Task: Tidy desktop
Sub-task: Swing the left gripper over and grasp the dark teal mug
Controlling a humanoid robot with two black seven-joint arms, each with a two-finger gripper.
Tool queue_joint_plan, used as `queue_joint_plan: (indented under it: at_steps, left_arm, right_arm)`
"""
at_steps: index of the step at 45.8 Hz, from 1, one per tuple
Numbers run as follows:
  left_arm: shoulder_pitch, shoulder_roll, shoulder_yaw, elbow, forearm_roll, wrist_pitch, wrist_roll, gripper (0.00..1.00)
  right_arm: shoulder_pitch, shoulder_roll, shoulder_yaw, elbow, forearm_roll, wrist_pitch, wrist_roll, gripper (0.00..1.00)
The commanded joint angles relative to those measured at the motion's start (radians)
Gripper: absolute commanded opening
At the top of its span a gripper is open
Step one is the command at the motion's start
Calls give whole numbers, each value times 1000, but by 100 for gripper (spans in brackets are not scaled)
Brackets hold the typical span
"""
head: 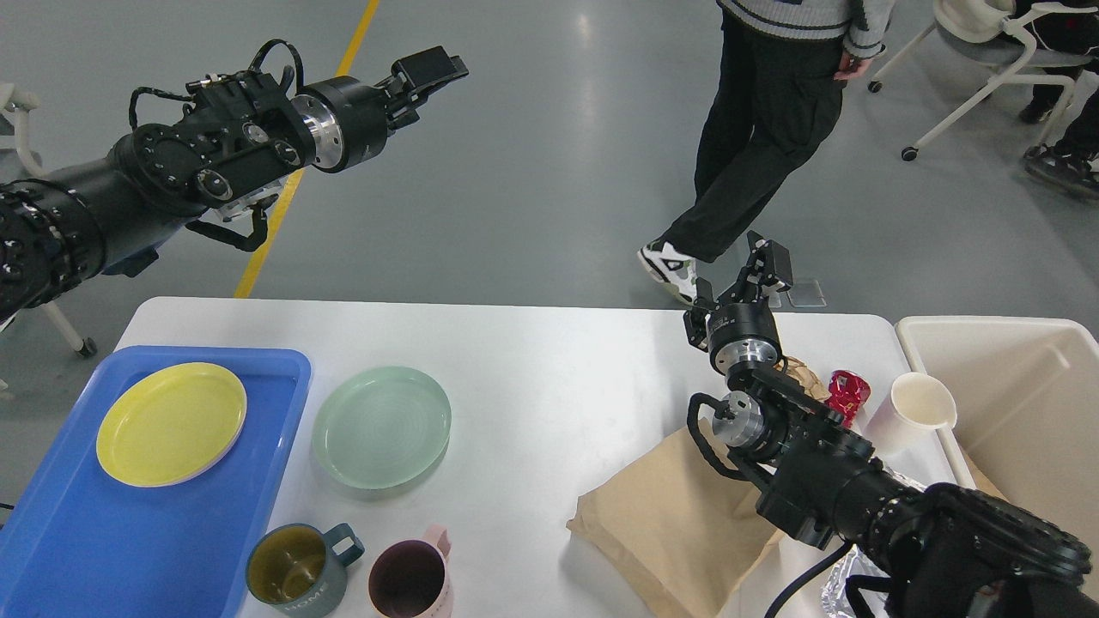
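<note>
The desktop [549, 378] fills the lower half of my view, matte white with rounded far corners, its far edge running across the middle.

At eight o'clock a blue tray [51, 541] lies on it with a yellow plate [171, 423] inside, toward the tray's far end. Just beside the tray, at about eight o'clock from centre, a pale green plate [382, 427] sits directly on the white surface. Near the front edge at seven o'clock stand a teal mug [294, 569] and a pink mug [410, 578], close together.

At five o'clock a brown paper bag [670, 515] lies flat, partly under my right arm. Past it, at three to four o'clock, are a crumpled red wrapper [848, 390] and a white paper cup [914, 410], the cup next to a cream bin [1022, 403] at the right edge.

My right gripper [737, 281] hangs over the far edge at two o'clock, seen nearly end-on; I cannot tell how its fingers stand.

My left gripper [434, 70] is raised high at eleven o'clock over the grey floor, pointing right; it looks empty, but I cannot make out its opening.

The floor is glossy grey with a yellow line [300, 163]. A person [773, 112] in dark trousers stands beyond the table at one o'clock, with wheeled chairs [979, 77] further right.
</note>
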Motion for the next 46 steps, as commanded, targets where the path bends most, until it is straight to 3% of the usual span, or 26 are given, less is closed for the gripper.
queue_joint_plan:
  at_steps: [1, 5, 9, 13, 17, 24, 34, 44, 46]
  left_arm:
    - [-57, -33, 91, -27, 3, -132, 0, 99]
    - [-139, -33, 273, -115, 3, -245, 0, 99]
    - [-262, -33, 511, -284, 3, -339, 0, 100]
    - [-340, -34, 634, -356, 3, -419, -1, 99]
    - [-379, -35, 639, -343, 3, -479, -2, 99]
    - [-374, -33, 570, -381, 3, -509, -1, 99]
    - [-399, -28, 673, -479, 2, -528, -14, 99]
    - [-426, -73, 716, -617, 2, -675, -3, 100]
    - [-430, -70, 722, -660, 2, -750, -3, 99]
  right_arm:
    - [0, 2, 0, 0, 0, 0, 0, 100]
    - [0, 0, -2, 0, 0, 0, 0, 100]
    - [0, 0, -2, 0, 0, 0, 0, 100]
    - [0, 0, -2, 0, 0, 0, 0, 100]
    - [0, 0, 0, 0, 0, 0, 0, 100]
    - [0, 0, 0, 0, 0, 0, 0, 100]
    - [0, 2, 0, 0, 0, 0, 0, 100]
    - [0, 0, 0, 2, 0, 0, 0, 100]
    - [0, 0, 0, 2, 0, 0, 0, 100]
